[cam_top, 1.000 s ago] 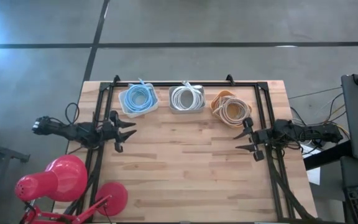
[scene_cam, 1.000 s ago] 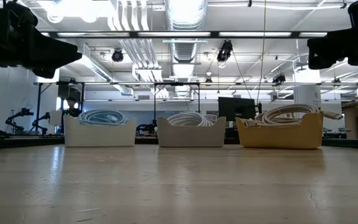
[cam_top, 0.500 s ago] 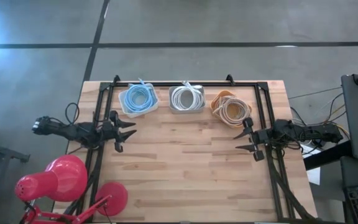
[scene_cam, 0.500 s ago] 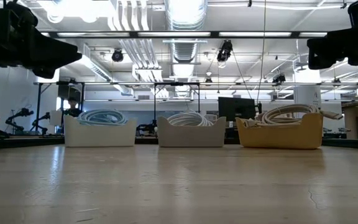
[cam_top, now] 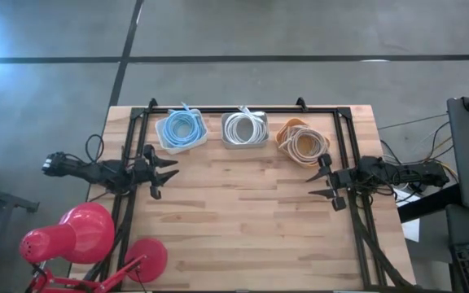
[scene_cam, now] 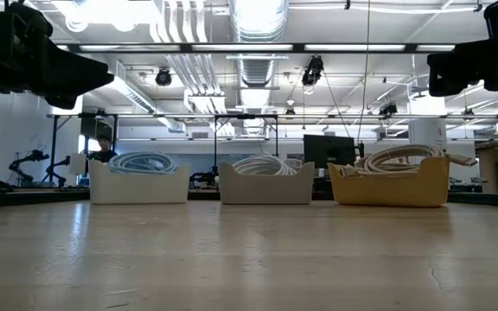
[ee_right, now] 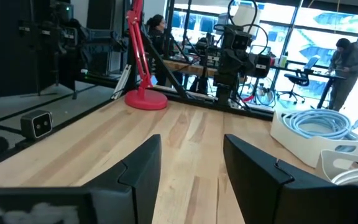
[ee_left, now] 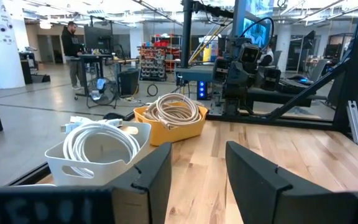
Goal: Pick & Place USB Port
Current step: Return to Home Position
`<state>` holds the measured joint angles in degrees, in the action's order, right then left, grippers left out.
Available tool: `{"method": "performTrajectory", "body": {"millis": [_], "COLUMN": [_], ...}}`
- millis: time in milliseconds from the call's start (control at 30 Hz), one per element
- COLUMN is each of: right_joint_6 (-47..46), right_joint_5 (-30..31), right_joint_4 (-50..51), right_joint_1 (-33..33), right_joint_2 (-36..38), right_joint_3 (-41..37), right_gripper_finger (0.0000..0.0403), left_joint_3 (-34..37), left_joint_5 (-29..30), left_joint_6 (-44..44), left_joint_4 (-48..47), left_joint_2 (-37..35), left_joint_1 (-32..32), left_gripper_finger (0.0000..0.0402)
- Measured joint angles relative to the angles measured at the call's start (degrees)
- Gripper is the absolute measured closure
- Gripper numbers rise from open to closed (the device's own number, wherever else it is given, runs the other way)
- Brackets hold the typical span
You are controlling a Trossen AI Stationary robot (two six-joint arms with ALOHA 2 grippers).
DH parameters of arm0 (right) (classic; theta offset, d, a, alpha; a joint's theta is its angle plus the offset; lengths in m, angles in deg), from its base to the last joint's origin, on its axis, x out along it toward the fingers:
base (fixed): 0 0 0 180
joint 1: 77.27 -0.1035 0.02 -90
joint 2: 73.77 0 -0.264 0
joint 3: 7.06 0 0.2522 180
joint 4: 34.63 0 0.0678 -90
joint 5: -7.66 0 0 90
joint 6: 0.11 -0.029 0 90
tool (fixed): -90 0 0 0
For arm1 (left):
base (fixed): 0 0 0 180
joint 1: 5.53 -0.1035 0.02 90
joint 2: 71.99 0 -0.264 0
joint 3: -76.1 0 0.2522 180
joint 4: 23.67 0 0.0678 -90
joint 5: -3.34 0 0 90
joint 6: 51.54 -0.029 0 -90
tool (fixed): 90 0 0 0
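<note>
My left gripper [cam_top: 165, 177] and right gripper [cam_top: 310, 185] hang spread, empty. Brown cables [cam_top: 305, 145] in the yellow bin [cam_top: 285, 130], upper right, look light and floppy; I'd pinch across the coil.

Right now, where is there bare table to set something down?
The table is bare across its middle and near side, between the left gripper and right gripper, both open at the side edges. Crowded: the far edge, where blue-cable bin, white bin and yellow bin stand with narrow gaps, and the near left corner under the red lamp.
</note>
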<state>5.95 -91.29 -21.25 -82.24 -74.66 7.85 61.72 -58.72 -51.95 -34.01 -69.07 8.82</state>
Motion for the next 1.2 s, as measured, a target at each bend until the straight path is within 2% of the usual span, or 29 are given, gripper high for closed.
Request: {"method": "performTrajectory", "body": {"millis": [1200], "right_joint_6": [0.12], "right_joint_5": [0.00], "right_joint_4": [0.00], "right_joint_1": [0.00], "right_joint_2": [-0.02], "right_joint_3": [0.00], "right_gripper_finger": [0.0243], "left_joint_3": [-0.07], "left_joint_5": [0.02], "left_joint_6": [0.00], "left_joint_4": [-0.02], "left_joint_2": [0.02], "left_joint_1": [-0.02], "left_gripper_finger": [0.0245]}}
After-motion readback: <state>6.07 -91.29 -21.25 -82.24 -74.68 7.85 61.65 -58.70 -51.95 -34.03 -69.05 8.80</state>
